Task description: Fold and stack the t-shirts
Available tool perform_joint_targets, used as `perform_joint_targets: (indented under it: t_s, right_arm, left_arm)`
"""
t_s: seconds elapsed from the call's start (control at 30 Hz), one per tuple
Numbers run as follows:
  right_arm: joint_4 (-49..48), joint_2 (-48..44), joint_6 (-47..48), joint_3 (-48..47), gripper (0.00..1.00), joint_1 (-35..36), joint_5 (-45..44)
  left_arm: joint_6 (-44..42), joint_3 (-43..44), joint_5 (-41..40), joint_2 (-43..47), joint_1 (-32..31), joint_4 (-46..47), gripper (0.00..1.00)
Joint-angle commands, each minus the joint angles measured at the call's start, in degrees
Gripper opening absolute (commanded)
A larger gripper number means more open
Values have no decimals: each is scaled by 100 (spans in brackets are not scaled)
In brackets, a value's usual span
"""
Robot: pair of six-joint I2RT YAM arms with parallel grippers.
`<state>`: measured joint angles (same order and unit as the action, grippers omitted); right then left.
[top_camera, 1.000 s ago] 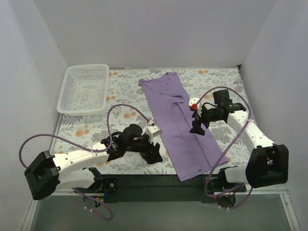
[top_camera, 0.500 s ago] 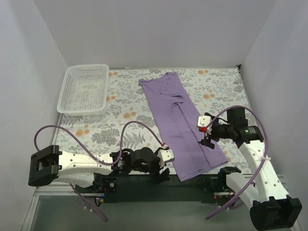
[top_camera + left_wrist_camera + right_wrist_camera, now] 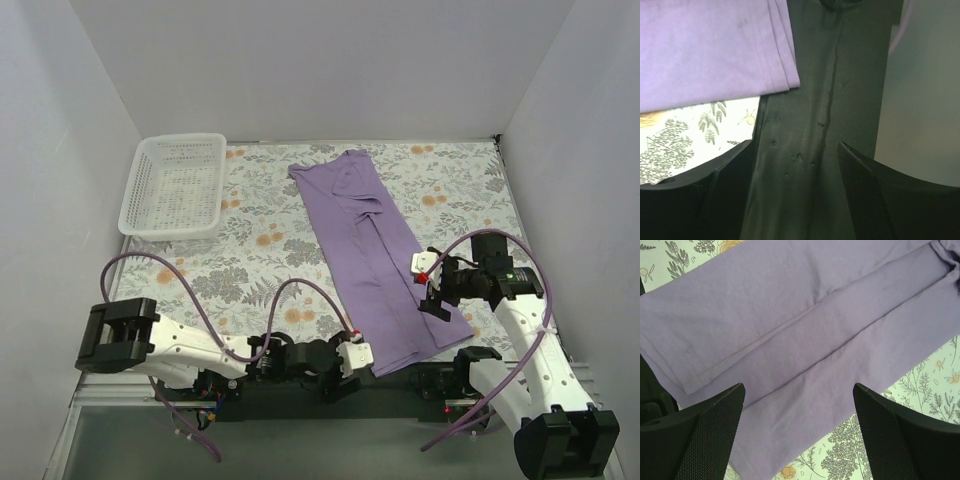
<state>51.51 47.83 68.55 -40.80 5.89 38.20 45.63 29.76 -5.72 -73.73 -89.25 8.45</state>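
Observation:
The lavender t-shirt (image 3: pixel 365 240) lies folded lengthwise into a long strip, running from the back centre of the table to the front edge. My left gripper (image 3: pixel 355 356) is low at the front edge, just beside the shirt's near left corner. In the left wrist view that layered corner (image 3: pixel 715 50) is up and to the left of the open gripper (image 3: pixel 794 146), which has only the black strip between its fingers. My right gripper (image 3: pixel 432 298) hovers over the shirt's near right part. It is open wide (image 3: pixel 799 388), with the purple cloth (image 3: pixel 805 330) below it and nothing held.
A white mesh basket (image 3: pixel 175 185) stands at the back left on the floral tablecloth (image 3: pixel 250 250). A black strip (image 3: pixel 810 100) runs along the table's front edge by the arm bases. White walls close in the left, back and right sides.
My left gripper has moved from the front centre of the table, just left of the shirt, down to the front edge by the shirt's near corner. My right gripper has drawn back towards the shirt's near end. Both stay open.

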Motion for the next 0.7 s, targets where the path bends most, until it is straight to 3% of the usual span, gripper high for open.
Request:
perform_joint_targets:
  t_s: [0.0,0.2,0.67]
  right_arm:
    - [61,94,202,63,95,-131,74]
    - [140,147,500,107,94,-299,-110]
    - [184,420,800,300,94,-808,223]
  left_arm:
    - [-177,284,-597,-421,-197,183,65]
    - [-475,557,-1123,-1115,-277,534,63]
    - [-1214,953,-993,-2162,-277,1598,61]
